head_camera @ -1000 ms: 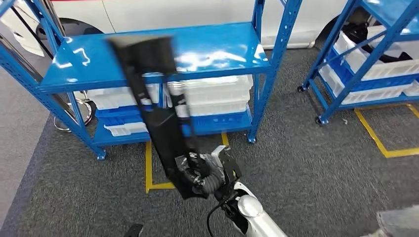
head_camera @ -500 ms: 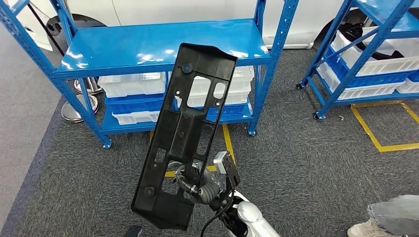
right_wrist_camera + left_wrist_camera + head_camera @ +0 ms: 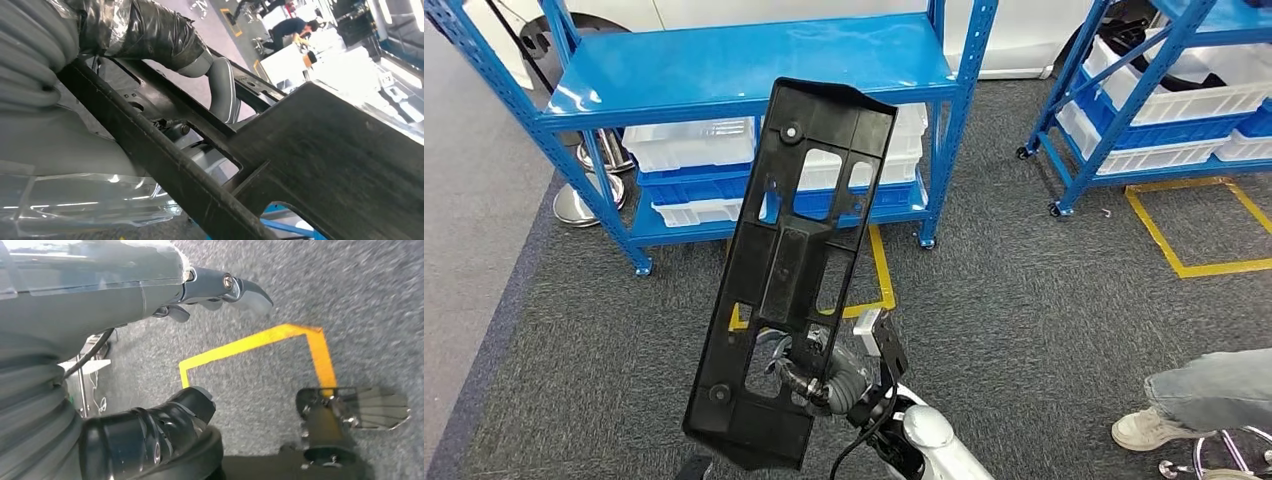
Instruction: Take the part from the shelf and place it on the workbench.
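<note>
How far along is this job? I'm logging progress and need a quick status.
Done: the black part is off the blue shelf, whose top is bare. In hand: the right hand grips the part near its lower end, upright over the carpet. The left hand holds nothing. Left: placing it on the workbench.

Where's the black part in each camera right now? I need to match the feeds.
Head view: black part, centre, held up by the right hand at its lower end.
Left wrist view: not in it.
Right wrist view: part runs diagonally across, close up.
Shared landmark: the right hand gripping it.
</note>
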Controlling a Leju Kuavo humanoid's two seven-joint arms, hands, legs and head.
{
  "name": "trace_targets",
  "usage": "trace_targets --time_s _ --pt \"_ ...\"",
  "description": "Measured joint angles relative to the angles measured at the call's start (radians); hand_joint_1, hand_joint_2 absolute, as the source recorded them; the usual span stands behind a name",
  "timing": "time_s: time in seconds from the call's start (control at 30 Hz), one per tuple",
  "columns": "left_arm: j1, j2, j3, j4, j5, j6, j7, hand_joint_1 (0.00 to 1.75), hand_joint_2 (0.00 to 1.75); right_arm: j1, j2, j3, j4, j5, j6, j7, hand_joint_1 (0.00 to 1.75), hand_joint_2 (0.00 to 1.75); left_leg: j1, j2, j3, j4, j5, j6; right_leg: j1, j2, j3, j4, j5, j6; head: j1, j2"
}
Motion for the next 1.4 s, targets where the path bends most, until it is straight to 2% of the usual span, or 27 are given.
trace_targets --time_s 0.1,0.13,0.17,0.2,0.27,0.33,0.37,0.43,0.47,0.5,0.6,0.63,0.67,0.7,0.77,0.83,0.9,0.97,1.03,1.1,1.13,1.17,1.23,1.27,1.3,1.37,1.4 --pt "0.008 0.000 0.001 0.000 0.002 0.000 -0.003 0.00 1.75 0.003 -0.007 0.009 -0.003 0.014 0.019 -0.011 1.75 1.75 0.002 -0.001 -0.047 0.175 -0.140 -0.009 0.001 -0.003 -0.036 0.001 0.030 -0.012 -0.001 0.000" --pt "0.010 0.000 0.001 0.000 0.003 0.001 -0.005 0.00 1.75 0.005 -0.010 0.011 -0.003 0.019 0.023 -0.014 1.75 1.75 0.003 -0.001 -0.054 0.229 -0.160 -0.012 0.002 -0.004 -0.051 0.003 0.040 -0.012 -0.002 0.000" --pt "0.010 0.000 0.001 0.000 0.004 0.001 -0.006 0.00 1.75 0.006 -0.014 0.012 -0.003 0.025 0.027 -0.017 1.75 1.75 0.003 -0.001 -0.046 0.252 -0.155 -0.014 0.003 -0.005 -0.065 0.006 0.049 -0.012 -0.001 0.000" --pt "0.011 0.000 0.001 0.000 0.005 0.001 -0.008 0.00 1.75 0.008 -0.017 0.013 -0.004 0.030 0.031 -0.020 1.75 1.75 0.003 -0.001 -0.022 0.241 -0.133 -0.015 0.002 -0.006 -0.080 0.010 0.057 -0.010 -0.002 0.000" --pt "0.011 0.000 0.002 0.000 0.009 0.002 -0.012 0.00 1.75 0.009 -0.022 0.013 -0.006 0.038 0.036 -0.022 1.75 1.75 0.004 -0.002 0.068 0.124 -0.089 -0.013 0.001 -0.005 -0.106 0.020 0.069 -0.002 -0.002 0.000" --pt "0.010 0.000 0.003 0.000 0.012 0.004 -0.014 0.00 1.75 0.008 -0.025 0.013 -0.011 0.042 0.038 -0.024 1.75 1.75 0.000 -0.005 0.146 0.001 -0.089 -0.006 0.002 -0.005 -0.123 0.029 0.081 0.008 -0.002 0.000" --pt "0.010 0.000 0.003 0.000 0.013 0.004 -0.014 0.00 1.75 0.007 -0.026 0.013 -0.014 0.044 0.038 -0.025 1.75 1.75 -0.002 -0.007 0.162 -0.031 -0.097 -0.001 0.003 -0.006 -0.128 0.030 0.089 0.012 -0.001 0.000" --pt "0.013 -0.001 0.005 0.000 0.013 0.004 -0.014 0.00 1.75 0.006 -0.028 0.013 -0.017 0.047 0.039 -0.027 1.75 1.75 -0.002 -0.007 0.161 -0.043 -0.090 0.011 0.004 -0.006 -0.133 0.028 0.102 0.021 -0.001 0.000" --pt "0.013 -0.001 0.005 0.000 0.013 0.004 -0.014 0.00 1.75 0.006 -0.029 0.013 -0.018 0.048 0.039 -0.028 1.75 1.75 -0.001 -0.005 0.155 -0.045 -0.081 0.020 0.004 -0.004 -0.138 0.035 0.093 0.026 0.000 0.000" --pt "0.011 -0.001 0.006 0.000 0.013 0.004 -0.014 0.00 1.75 0.004 -0.031 0.013 -0.018 0.048 0.038 -0.028 1.75 1.75 0.001 -0.003 0.148 -0.046 -0.072 0.031 0.003 -0.002 -0.146 0.056 0.067 0.031 0.000 0.000" --pt "0.007 -0.001 0.006 0.000 0.012 0.003 -0.013 0.00 1.75 -0.001 -0.034 0.013 -0.018 0.048 0.037 -0.028 1.75 1.75 0.000 0.000 0.115 -0.042 -0.046 0.051 -0.001 0.002 -0.191 0.224 -0.069 0.040 0.002 0.000" --pt "0.007 -0.001 0.006 0.000 0.012 0.003 -0.013 0.00 1.75 -0.002 -0.035 0.013 -0.018 0.048 0.037 -0.028 1.75 1.75 -0.002 0.001 0.101 -0.039 -0.039 0.052 -0.002 0.002 -0.199 0.279 -0.093 0.042 0.002 0.000" --pt "0.007 -0.001 0.006 0.000 0.011 0.003 -0.013 0.00 1.75 -0.003 -0.036 0.013 -0.018 0.048 0.037 -0.028 1.75 1.75 -0.003 0.001 0.088 -0.034 -0.031 0.051 -0.003 0.002 -0.193 0.307 -0.093 0.041 0.002 0.000" --pt "0.006 -0.001 0.006 0.000 0.010 0.003 -0.013 0.00 1.75 -0.003 -0.038 0.013 -0.018 0.048 0.036 -0.028 1.75 1.75 -0.004 0.002 0.074 -0.029 -0.025 0.050 -0.003 0.002 -0.172 0.303 -0.075 0.040 0.002 0.000" --pt "0.006 -0.001 0.006 0.000 0.005 0.000 -0.012 0.00 1.75 -0.003 -0.041 0.013 -0.019 0.048 0.036 -0.028 1.75 1.75 -0.006 0.001 0.050 -0.017 -0.014 0.047 -0.002 0.003 -0.088 0.204 -0.029 0.032 0.001 0.000" --pt "0.005 -0.002 0.005 0.000 0.000 -0.004 -0.012 0.00 1.75 -0.003 -0.043 0.013 -0.025 0.048 0.036 -0.029 1.75 1.75 -0.008 0.000 0.035 -0.011 -0.001 0.039 0.003 0.004 -0.004 0.076 -0.027 0.023 0.001 0.000" --pt "0.005 -0.003 0.004 0.000 -0.003 -0.006 -0.012 0.00 1.75 -0.002 -0.046 0.013 -0.033 0.048 0.037 -0.031 1.75 1.75 -0.008 0.001 0.027 -0.014 0.017 0.027 0.010 0.005 0.021 0.020 -0.035 0.019 0.001 0.000" --pt "0.007 -0.003 0.004 0.000 -0.004 -0.007 -0.012 0.00 1.75 -0.001 -0.050 0.013 -0.036 0.048 0.037 -0.032 1.75 1.75 -0.007 0.000 0.018 -0.016 0.022 0.016 0.006 0.003 0.008 0.009 -0.016 0.011 0.001 0.000" --pt "0.009 -0.003 0.004 0.001 -0.004 -0.006 -0.012 0.00 1.75 0.000 -0.052 0.013 -0.038 0.048 0.036 -0.032 1.75 1.75 -0.005 -0.002 -0.002 0.031 -0.043 0.008 0.000 -0.001 -0.014 0.001 0.010 -0.003 0.001 0.000" --pt "0.009 -0.003 0.004 0.000 -0.004 -0.006 -0.011 0.00 1.75 0.000 -0.053 0.013 -0.039 0.048 0.036 -0.032 1.75 1.75 -0.003 -0.003 -0.027 0.145 -0.149 0.003 0.001 -0.002 -0.042 0.002 0.035 -0.009 0.001 0.000" --pt "0.009 -0.003 0.004 0.000 -0.004 -0.006 -0.011 0.00 1.75 0.001 -0.054 0.013 -0.040 0.049 0.036 -0.032 1.75 1.75 -0.003 -0.003 -0.034 0.206 -0.178 0.001 0.002 -0.003 -0.058 0.002 0.047 -0.009 0.001 0.000" --pt "0.008 -0.003 0.004 0.000 -0.005 -0.006 -0.011 0.00 1.75 0.001 -0.055 0.013 -0.040 0.049 0.036 -0.032 1.75 1.75 -0.003 -0.003 -0.033 0.251 -0.182 -0.001 0.002 -0.004 -0.075 0.004 0.060 -0.009 0.001 0.000" --pt "0.007 -0.003 0.004 0.000 -0.005 -0.005 -0.011 0.00 1.75 0.001 -0.056 0.013 -0.040 0.049 0.035 -0.032 1.75 1.75 -0.003 -0.003 0.011 0.252 -0.127 0.000 0.002 -0.005 -0.109 0.009 0.083 -0.006 0.001 0.000" --pt "0.006 -0.003 0.004 0.000 -0.005 -0.005 -0.011 0.00 1.75 0.000 -0.056 0.013 -0.040 0.050 0.034 -0.032 1.75 1.75 -0.003 -0.003 0.056 0.205 -0.100 0.003 0.002 -0.005 -0.125 0.013 0.093 -0.003 0.000 0.000" --pt "0.003 -0.003 0.004 0.000 -0.005 -0.005 -0.011 0.00 1.75 -0.001 -0.056 0.013 -0.041 0.050 0.034 -0.032 1.75 1.75 -0.005 -0.004 0.117 0.131 -0.095 0.006 0.004 -0.005 -0.139 0.019 0.102 0.000 0.001 0.000" --pt "-0.003 -0.002 0.003 0.000 -0.005 -0.004 -0.012 0.00 1.75 -0.002 -0.056 0.013 -0.045 0.050 0.034 -0.032 1.75 1.75 -0.009 -0.004 0.216 -0.014 -0.129 0.017 0.006 -0.005 -0.154 0.026 0.119 0.011 0.001 0.000" --pt "-0.004 -0.002 0.003 0.000 -0.006 -0.004 -0.012 0.00 1.75 -0.003 -0.056 0.013 -0.046 0.050 0.033 -0.032 1.75 1.75 -0.012 -0.004 0.239 -0.054 -0.145 0.024 0.006 -0.007 -0.157 0.025 0.129 0.016 0.001 0.000"
